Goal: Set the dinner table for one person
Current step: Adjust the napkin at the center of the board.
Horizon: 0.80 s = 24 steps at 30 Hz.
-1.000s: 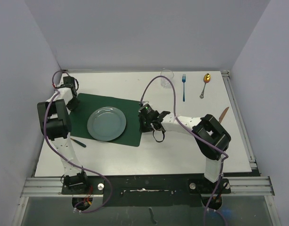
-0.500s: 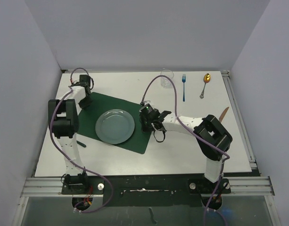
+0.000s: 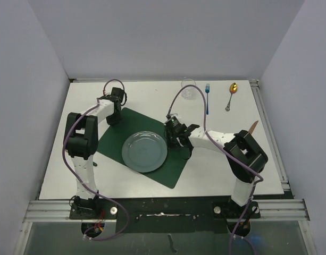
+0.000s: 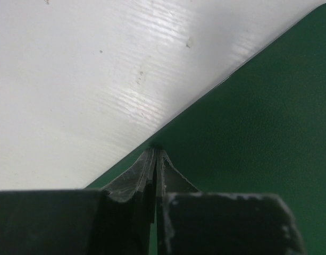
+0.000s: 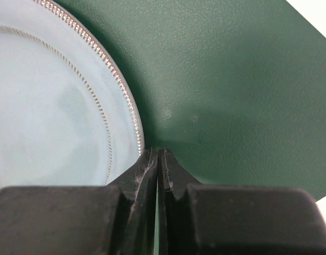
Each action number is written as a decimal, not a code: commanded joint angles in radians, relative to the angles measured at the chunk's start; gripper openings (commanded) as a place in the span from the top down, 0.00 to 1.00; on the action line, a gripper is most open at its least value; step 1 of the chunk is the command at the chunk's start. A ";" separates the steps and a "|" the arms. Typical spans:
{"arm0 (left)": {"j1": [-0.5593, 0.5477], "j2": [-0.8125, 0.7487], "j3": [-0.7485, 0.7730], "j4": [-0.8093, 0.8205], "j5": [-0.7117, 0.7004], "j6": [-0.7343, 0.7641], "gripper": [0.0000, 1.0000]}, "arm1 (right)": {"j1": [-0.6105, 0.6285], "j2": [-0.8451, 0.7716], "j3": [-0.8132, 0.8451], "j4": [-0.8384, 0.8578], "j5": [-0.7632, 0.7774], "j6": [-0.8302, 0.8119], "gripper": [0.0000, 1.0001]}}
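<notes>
Overhead, the white dinner table (image 3: 152, 95) fills the view from the rail beside the arm bases to the far wall. A dark green placemat (image 3: 112, 139) lies askew on its left-centre part, one corner pointing toward the near edge. A pale grey-blue plate (image 3: 144, 151) with a beaded rim sits on the mat, slightly toward the near side.

The left gripper (image 4: 156, 155) is clenched with nothing between its fingers. Its tips press down at the far-left edge of the placemat, right where green meets white. The right gripper (image 5: 158, 154) is likewise closed tight on nothing. Its tips rest on the mat just beside the plate's rim, on the plate's far-right side.

Along the far edge of the table, well apart from the mat, stand a clear glass (image 3: 188, 87), a blue-handled fork (image 3: 207, 98) and a gold spoon (image 3: 231, 95), side by side. A brown knife blade shows at the right, and the right arm hides the rest of it.
</notes>
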 commanded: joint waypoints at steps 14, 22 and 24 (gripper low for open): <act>-0.165 -0.209 -0.154 -0.107 0.083 -0.050 1.00 | 0.006 -0.214 -0.046 -0.288 0.203 0.082 0.98; -0.205 -0.335 -0.221 -0.143 0.034 -0.057 1.00 | 0.054 -0.268 -0.105 -0.365 0.200 0.146 0.98; -0.215 -0.365 -0.242 -0.154 0.014 -0.054 1.00 | 0.070 -0.272 -0.116 -0.384 0.202 0.167 0.98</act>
